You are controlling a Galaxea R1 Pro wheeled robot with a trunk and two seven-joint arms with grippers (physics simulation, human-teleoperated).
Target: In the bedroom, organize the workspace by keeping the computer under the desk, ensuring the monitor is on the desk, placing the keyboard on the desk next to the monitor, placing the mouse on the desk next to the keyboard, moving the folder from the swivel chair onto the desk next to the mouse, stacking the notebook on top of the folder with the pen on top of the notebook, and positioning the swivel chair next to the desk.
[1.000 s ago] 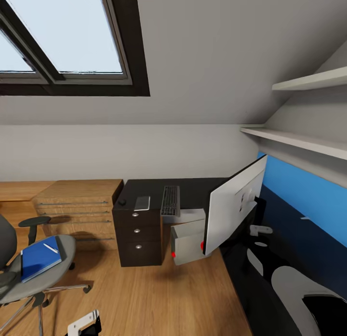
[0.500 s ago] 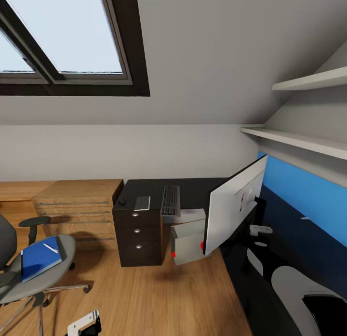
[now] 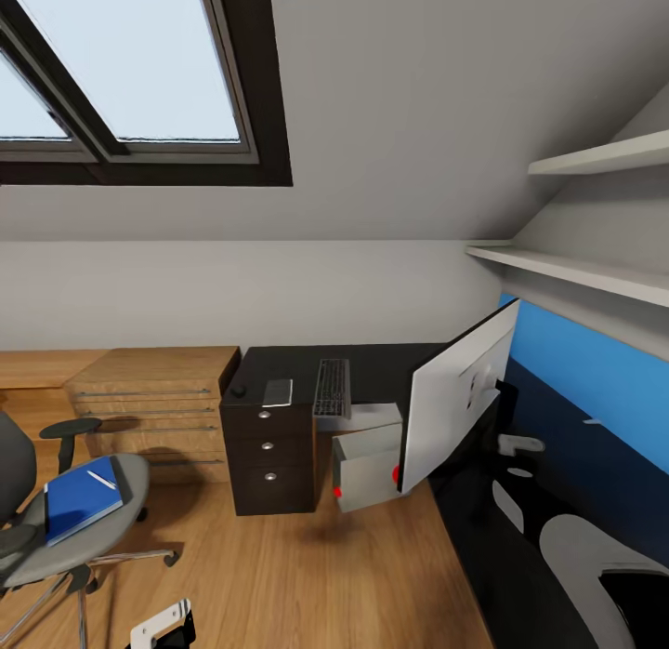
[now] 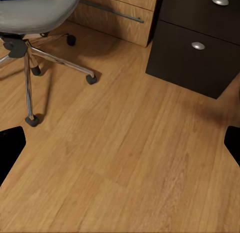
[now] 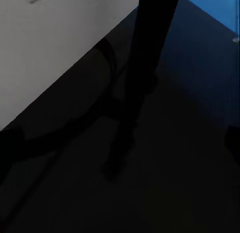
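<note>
The black desk (image 3: 381, 365) runs along the back wall and turns down the right side. On it lie the keyboard (image 3: 330, 387), the grey notebook (image 3: 277, 392) and the small black mouse (image 3: 239, 390), above the drawer unit (image 3: 269, 463). The monitor (image 3: 455, 407) stands on the desk's right wing, its pale back toward me. The computer (image 3: 367, 463) sits under the desk. At left, the swivel chair (image 3: 65, 528) carries the blue folder (image 3: 79, 500) with the white pen (image 3: 100, 480) on it. My left gripper (image 4: 120, 143) hangs open over the floor. My right gripper (image 5: 120, 143) is open behind the monitor's stand (image 5: 145, 68).
A light-wood drawer chest (image 3: 153, 398) stands left of the desk. Two white shelves (image 3: 576, 272) and a blue wall panel (image 3: 595, 370) are at right. A sloped ceiling with a skylight (image 3: 121, 63) is overhead. The chair's chrome base (image 4: 30, 58) spreads on the wood floor (image 3: 279, 575).
The whole head view has shifted slightly, so the camera moved. The desk's things, the chair and the folder have not moved.
</note>
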